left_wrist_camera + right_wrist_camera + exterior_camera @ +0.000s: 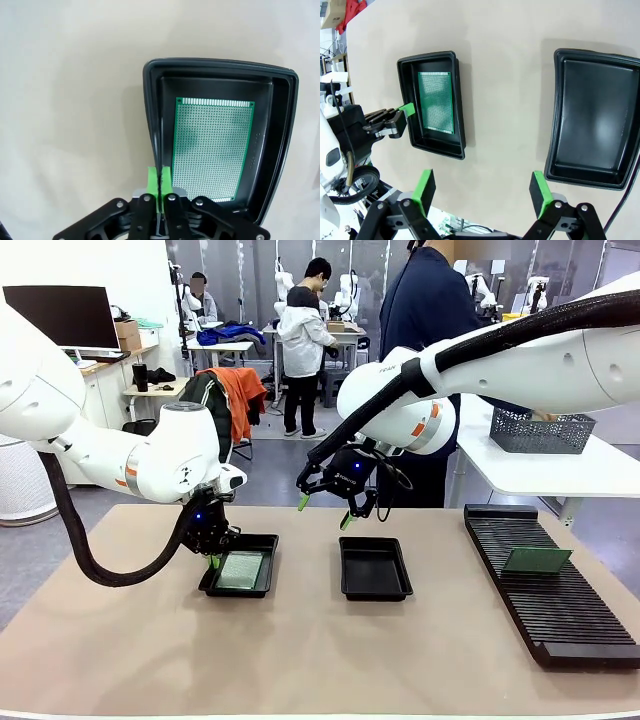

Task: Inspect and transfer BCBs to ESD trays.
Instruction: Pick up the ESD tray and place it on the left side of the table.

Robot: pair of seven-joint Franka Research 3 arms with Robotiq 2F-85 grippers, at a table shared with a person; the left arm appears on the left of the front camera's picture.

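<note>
Tan bench (300, 670) ahead of you with two black trays: the left tray (270, 562) holds a green board (240, 570) lying flat, the middle tray (375, 570) shows bare floor, and a second board (537, 560) rests on the rack (560, 620) at right. Your left jaws are pressed together, pinching the left tray's rim just beside the board. Your right jaws hang spread wide in the air above the middle tray's far edge.

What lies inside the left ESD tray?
One pale-green BCB lies flat inside the left ESD tray, filling most of its floor. The floor beneath the board is covered, so anything under it cannot be seen.
</note>
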